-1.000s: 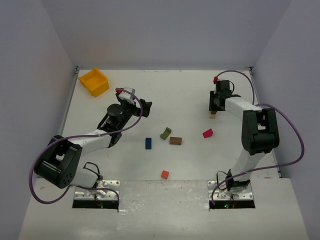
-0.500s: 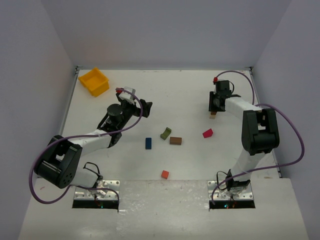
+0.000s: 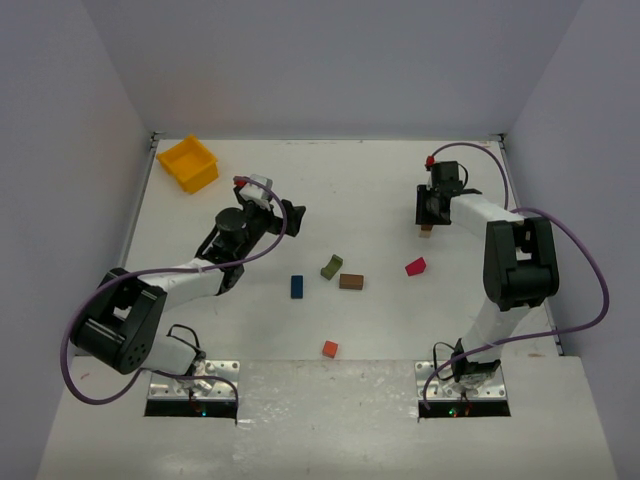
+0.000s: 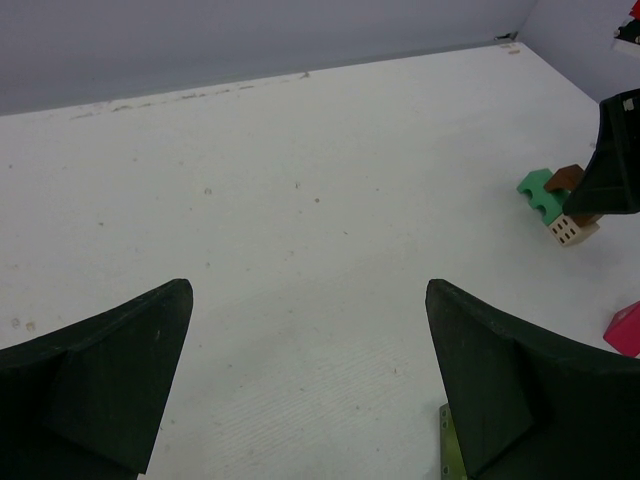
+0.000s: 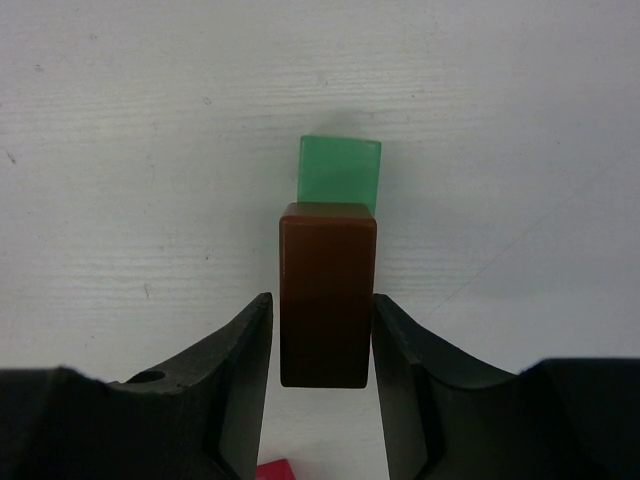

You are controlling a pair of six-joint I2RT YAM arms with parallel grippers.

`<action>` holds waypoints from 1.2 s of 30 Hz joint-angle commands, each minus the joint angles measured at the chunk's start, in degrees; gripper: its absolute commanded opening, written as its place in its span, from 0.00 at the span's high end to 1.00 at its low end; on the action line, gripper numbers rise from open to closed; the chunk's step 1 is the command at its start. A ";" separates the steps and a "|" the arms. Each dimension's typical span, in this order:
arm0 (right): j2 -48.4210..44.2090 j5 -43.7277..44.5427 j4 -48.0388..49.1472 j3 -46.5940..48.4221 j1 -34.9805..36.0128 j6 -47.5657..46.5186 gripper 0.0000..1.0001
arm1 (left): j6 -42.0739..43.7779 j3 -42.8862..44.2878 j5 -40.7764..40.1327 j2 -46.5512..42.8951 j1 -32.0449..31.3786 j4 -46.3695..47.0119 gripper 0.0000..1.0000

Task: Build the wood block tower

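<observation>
My right gripper (image 3: 428,214) (image 5: 322,305) is at the far right, over a small stack. Its jaws flank a brown block (image 5: 327,290). A thin gap shows at the left finger (image 5: 250,340), and the right finger looks to be touching. A green arch (image 5: 340,170) (image 4: 538,192) lies just beyond. In the left wrist view the brown block (image 4: 568,177) sits over a pale natural block (image 4: 572,230). My left gripper (image 3: 291,215) (image 4: 308,292) is open and empty, left of centre. Loose on the table are blue (image 3: 297,286), olive (image 3: 331,266), a second brown (image 3: 351,281), magenta (image 3: 415,266) and orange-red (image 3: 329,348) blocks.
A yellow plastic bin (image 3: 188,162) stands at the far left corner. Grey walls close the table (image 3: 350,190) at the back and on both sides. Purple cables loop beside both arm bases.
My left gripper has shifted very slightly downward. The right gripper and the blocks stay where they were.
</observation>
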 commanded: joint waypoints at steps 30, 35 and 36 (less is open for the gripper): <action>-4.56 0.43 -1.96 7.89 1.02 -2.16 0.02 | -0.28 1.23 1.38 -0.83 0.61 1.86 0.00; -9.14 0.12 -2.88 8.51 2.08 -3.11 0.01 | -0.77 1.28 0.70 -2.13 0.61 0.67 0.00; -10.02 -0.23 -3.23 8.46 2.45 -3.19 0.01 | -0.73 1.22 -0.33 -2.78 0.61 0.25 0.00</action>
